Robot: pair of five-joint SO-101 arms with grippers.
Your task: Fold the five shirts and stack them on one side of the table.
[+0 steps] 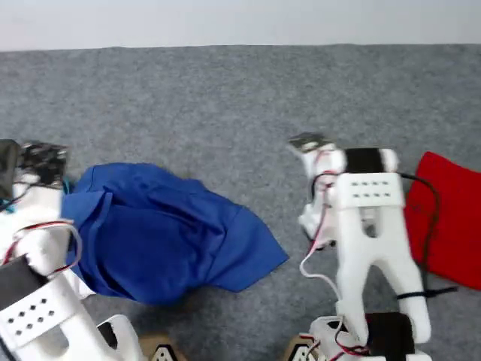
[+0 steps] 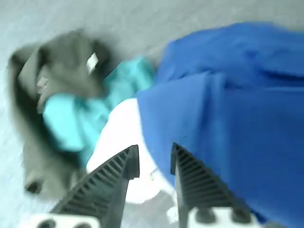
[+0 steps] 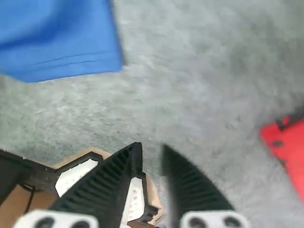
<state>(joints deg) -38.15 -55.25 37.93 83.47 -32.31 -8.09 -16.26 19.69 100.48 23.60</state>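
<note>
Left gripper point(image 2: 155, 156) is open a little and holds nothing, over where the crumpled blue cloth shirt point(image 1: 165, 233) meets a white cloth shirt point(image 2: 121, 137). Right gripper point(image 3: 150, 154) is open a crack too, over the grey carpet tabletop point(image 1: 225, 98). A flat red cloth shirt point(image 1: 451, 218) lies near that arm.

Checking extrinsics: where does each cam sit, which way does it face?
High view: fixed above the table, looking down on blue shirt and red shirt; left arm and right arm both show.
Left wrist view: on the left arm, facing past the left gripper at blue shirt, white shirt, teal shirt, dark grey shirt.
Right wrist view: on the right arm, facing down past the right gripper at table, blue shirt and red shirt.
Shared: blue shirt in all three; red shirt in high and right wrist.
</note>
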